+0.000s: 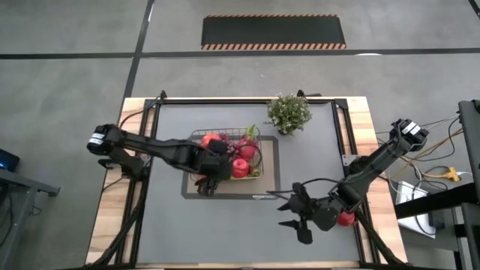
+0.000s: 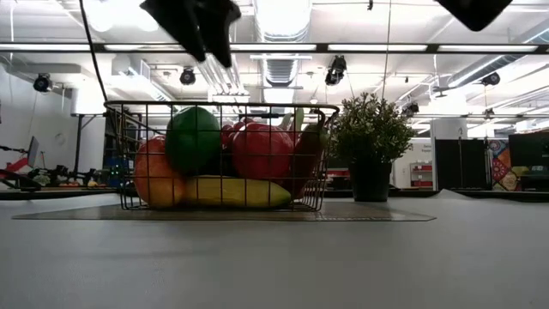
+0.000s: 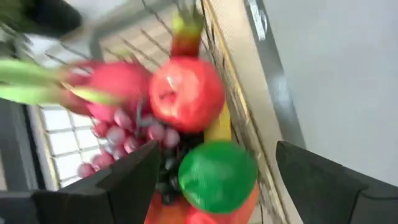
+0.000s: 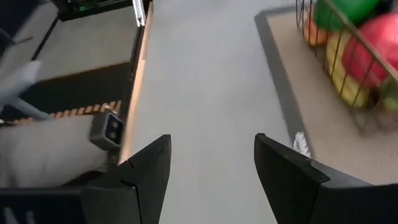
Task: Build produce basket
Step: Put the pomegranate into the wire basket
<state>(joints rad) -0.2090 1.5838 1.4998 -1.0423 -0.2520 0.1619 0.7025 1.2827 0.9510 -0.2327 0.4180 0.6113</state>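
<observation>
The wire basket (image 1: 259,169) stands on a flat mat at the table's middle. In it lie a green lime (image 3: 217,177), a red apple (image 3: 186,93), a pink dragon fruit (image 3: 118,84), dark grapes (image 3: 118,140), a yellow banana (image 2: 232,192) and an orange mango (image 2: 152,176). My left gripper (image 1: 212,180) hovers open above the basket's near left part, its fingers on either side of the lime and well above it in the low view (image 2: 199,26). My right gripper (image 1: 289,212) is open over bare table, to the near right of the basket.
A potted green plant (image 1: 289,112) stands just beyond the basket's far right corner. The mat (image 1: 270,157) has white lettering at its near edge. A small red round thing (image 1: 345,219) shows by the right arm near the table's right edge. Grey table surface lies between basket and near edge.
</observation>
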